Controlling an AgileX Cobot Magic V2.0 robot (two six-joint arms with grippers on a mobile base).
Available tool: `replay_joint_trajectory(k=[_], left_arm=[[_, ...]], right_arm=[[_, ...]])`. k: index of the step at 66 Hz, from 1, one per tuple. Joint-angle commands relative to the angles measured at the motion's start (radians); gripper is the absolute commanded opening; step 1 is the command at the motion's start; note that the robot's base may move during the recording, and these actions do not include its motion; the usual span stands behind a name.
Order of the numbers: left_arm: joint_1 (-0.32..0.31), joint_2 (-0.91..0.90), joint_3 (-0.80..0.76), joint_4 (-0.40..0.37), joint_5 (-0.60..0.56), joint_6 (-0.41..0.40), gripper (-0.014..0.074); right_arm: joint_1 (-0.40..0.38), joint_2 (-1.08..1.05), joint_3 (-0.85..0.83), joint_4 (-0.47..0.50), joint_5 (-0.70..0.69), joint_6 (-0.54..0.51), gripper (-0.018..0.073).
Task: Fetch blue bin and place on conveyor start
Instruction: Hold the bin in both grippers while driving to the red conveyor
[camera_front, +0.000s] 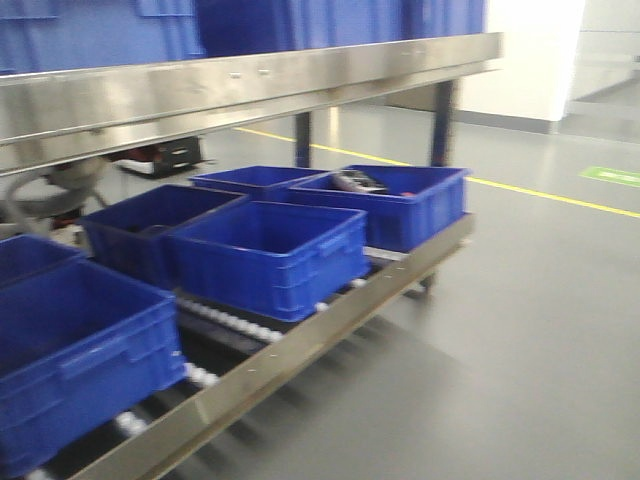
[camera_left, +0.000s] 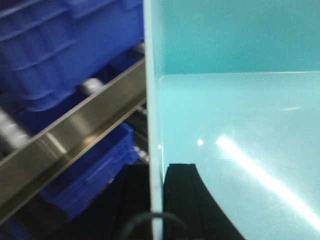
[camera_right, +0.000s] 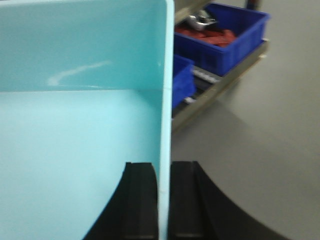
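1. Right gripper: clamped on the blue bin wall, lower centre of frame; bin fills the left half.
2. Left gripper: clamped on a bin wall, lower centre; dark blue crates at upper left.

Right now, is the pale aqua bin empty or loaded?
Empty as far as shown: both wrist cameras see only bare floor and walls inside the bin; the rest is unseen.

Both wrist views cut the bin off at their edges. The contents of the far crate are blurred.
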Motion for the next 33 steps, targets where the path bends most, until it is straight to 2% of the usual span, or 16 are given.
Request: replay_joint_trajectory(k=[1,17,33], left_arm=[[-0.003,-0.005,-0.005,0.039,-0.022,0.006,-0.0111],[-0.003,-0.005,-0.005,0.039,-0.022,0.006,-0.0111],[-0.003,-0.005,-0.005,0.039,-0.022,0.006,-0.0111]], right_arm=[[0.001,-0.016,-0.010,-0.052,-0.001,-0.027,-0.0153],[0.001,-0.016,-0.010,-0.135,-0.001,-0.040,-0.0153],[0.001,-0.016,-0.010,-0.140,-0.045,-0.040,-0.0153]])
